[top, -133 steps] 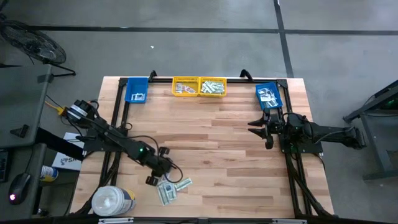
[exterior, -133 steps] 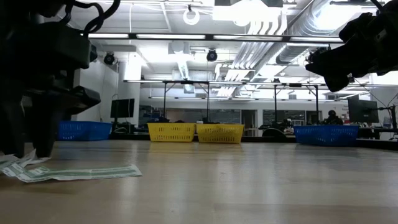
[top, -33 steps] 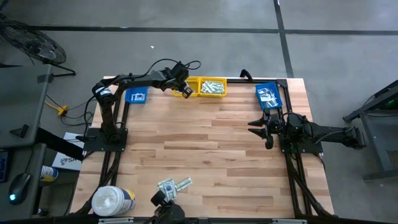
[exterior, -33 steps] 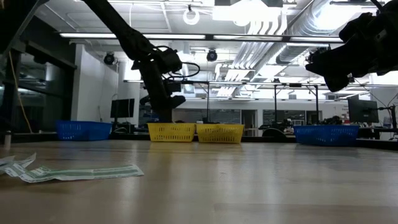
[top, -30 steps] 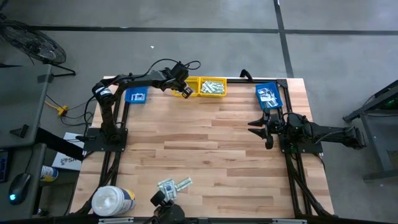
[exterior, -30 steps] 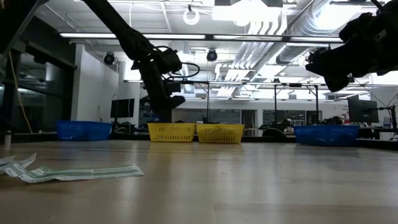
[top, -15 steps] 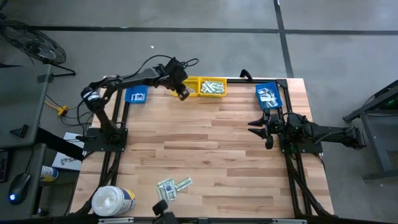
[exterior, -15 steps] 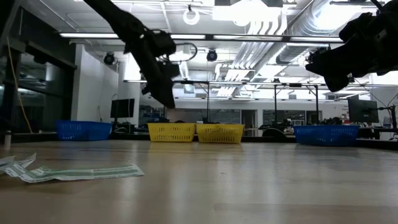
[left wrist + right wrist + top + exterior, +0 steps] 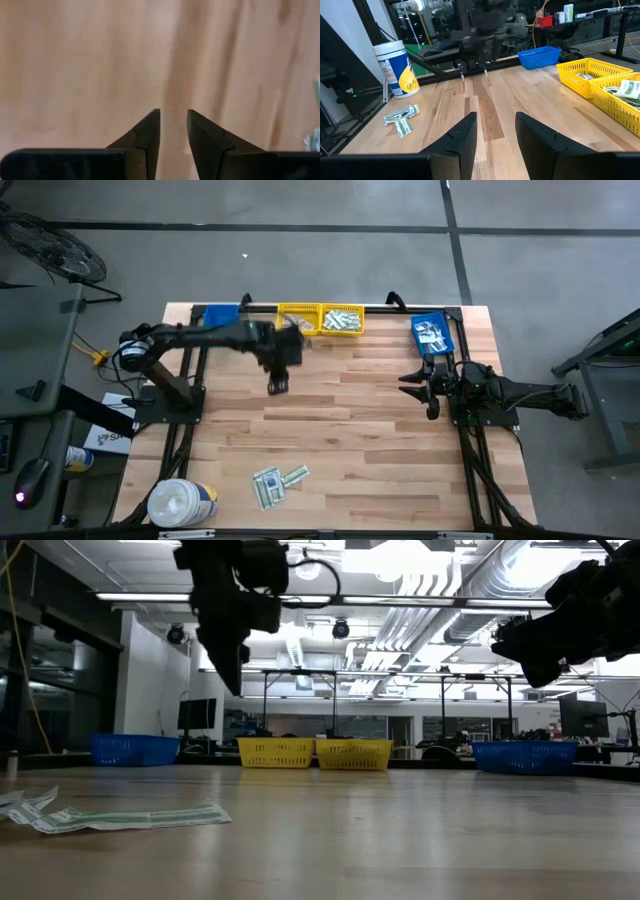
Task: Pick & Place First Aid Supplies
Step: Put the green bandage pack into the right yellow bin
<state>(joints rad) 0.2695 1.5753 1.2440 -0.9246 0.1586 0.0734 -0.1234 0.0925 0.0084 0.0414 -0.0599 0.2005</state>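
Wood-plank desk (image 9: pixel 330 420), seen from above: we record the left hand (image 9: pixel 277 384) over bare boards a little left of the middle, swung back from the yellow bins (image 9: pixel 320 319), where it hovered a second ago. Remaining first aid supplies (image 9: pixel 277 483), a small heap of pale green-white packets, lie at the near edge beside the white tub (image 9: pixel 180 502). More packets sit in the yellow bins and in the right blue bin (image 9: pixel 432 334); the left blue bin (image 9: pixel 219 325) is largely hidden by the arm. The right hand (image 9: pixel 420 391) waits at the right edge, just near of that blue bin.

Low view: packets (image 9: pixel 125 817) flat at the near left; the left hand (image 9: pixel 232 665) hangs high, well above the desk and apart from them.

Left wrist view: the fingers (image 9: pixel 148 135) stand narrowly apart with nothing between, only boards below; packets just show at the edge.

Right wrist view: the right fingers (image 9: pixel 462 137) stand moderately apart, empty; heap (image 9: pixel 402 118) and tub (image 9: pixel 397 68) lie far across.

We judge one delivery to the yellow bins complete and the left arm returning for the heap.
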